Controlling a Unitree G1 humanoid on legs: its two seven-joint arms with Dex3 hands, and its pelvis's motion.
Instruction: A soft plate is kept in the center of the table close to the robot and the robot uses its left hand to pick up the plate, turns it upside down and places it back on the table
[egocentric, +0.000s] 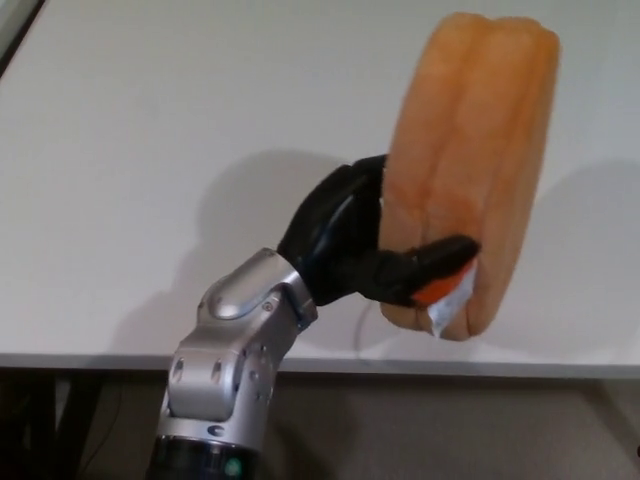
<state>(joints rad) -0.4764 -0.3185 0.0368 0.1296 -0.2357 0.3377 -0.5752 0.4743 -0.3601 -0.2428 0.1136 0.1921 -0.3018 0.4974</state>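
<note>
While the soft orange plate (470, 170) stands almost on edge in the air above the white table (150, 150), the head view shows the left hand (365, 250) clamped on its lower end, black thumb laid across the near face and the rest of the hand tucked behind it. That grip low down makes sense: pinching one end lets the wrist roll the whole plate over, and right now it sits roughly halfway through such a roll, neither face up nor face down. Look how the plate stands up in padded ridges running lengthwise; it keeps its shape, but the hand has to squeeze it firmly or it would slip out. A small white tag (440, 318) pokes out beneath the thumb at the bottom corner. The plate hangs clear of the table, just inside the near edge and to the right of centre, casting a broad shadow on the surface behind it. The silver wrist joint (235, 320) is cocked upward from below the table edge, which is what tips the plate so steeply. By my reading, the flip is under way and the set-down has not yet come. The right hand does not show anywhere in this only view.
</note>
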